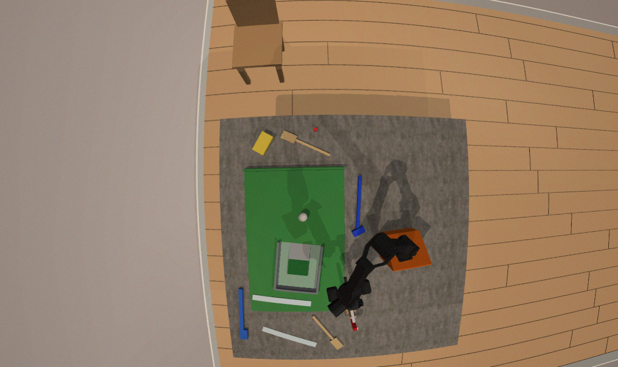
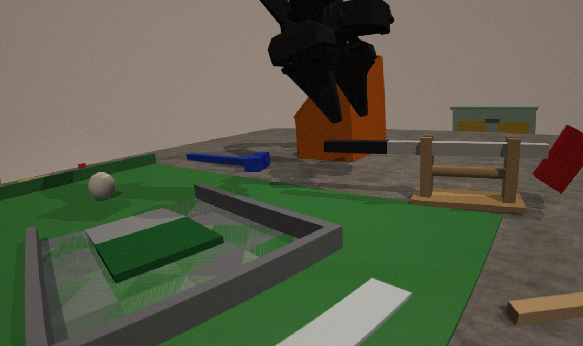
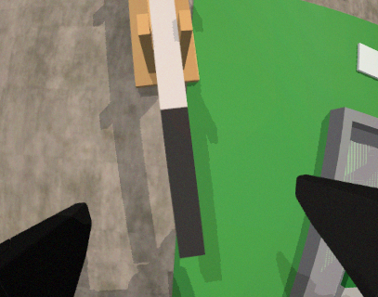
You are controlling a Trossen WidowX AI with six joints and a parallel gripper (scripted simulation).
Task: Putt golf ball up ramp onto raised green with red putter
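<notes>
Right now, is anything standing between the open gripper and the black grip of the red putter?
Nothing visible does. The gripper is open above the red putter's black grip, which juts free past the wooden stand, with only air below the fingers.
</notes>
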